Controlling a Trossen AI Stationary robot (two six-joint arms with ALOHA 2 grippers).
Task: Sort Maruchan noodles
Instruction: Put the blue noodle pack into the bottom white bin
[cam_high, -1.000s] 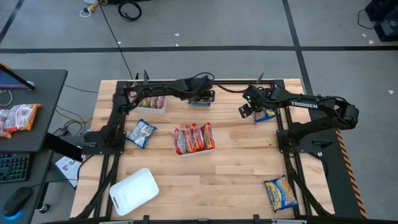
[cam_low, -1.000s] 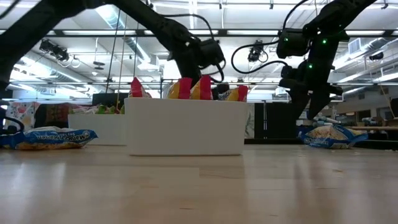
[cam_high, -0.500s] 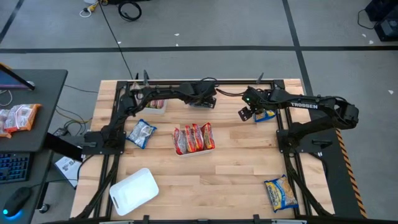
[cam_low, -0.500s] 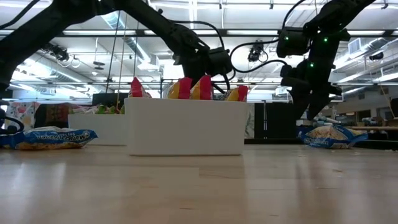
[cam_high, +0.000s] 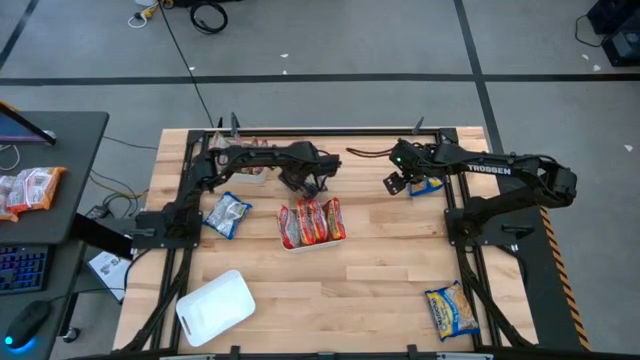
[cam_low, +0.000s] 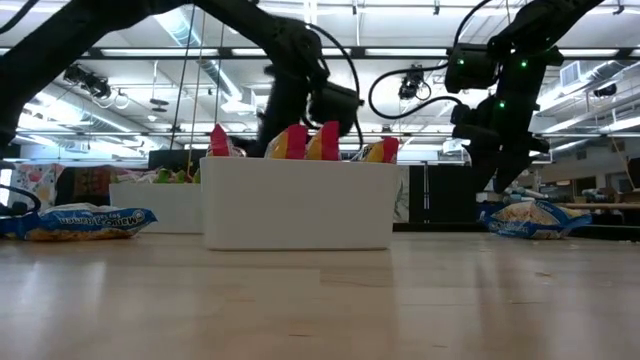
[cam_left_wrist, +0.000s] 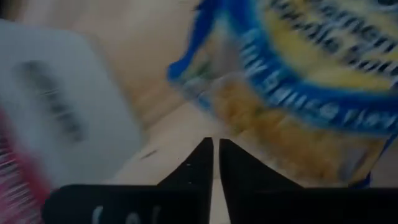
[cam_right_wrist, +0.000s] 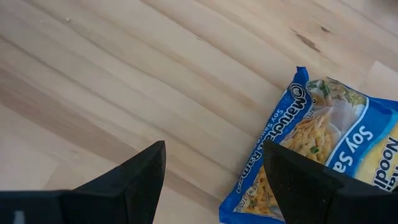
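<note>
Left pincer (cam_high: 312, 186) shut, empty, above a blue packet (cam_left_wrist: 298, 81), just behind the middle tray (cam_high: 312, 243). Right pincer (cam_high: 398, 181) released, over another blue packet (cam_right_wrist: 323, 155) well right of that tray, nearer it.

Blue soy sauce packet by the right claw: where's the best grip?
Probably its near edge seam, coming straight down from above. The blue packet lies flat on the table, so only its thin crimped rim offers purchase. The open right claw sits just beside that edge.
</note>
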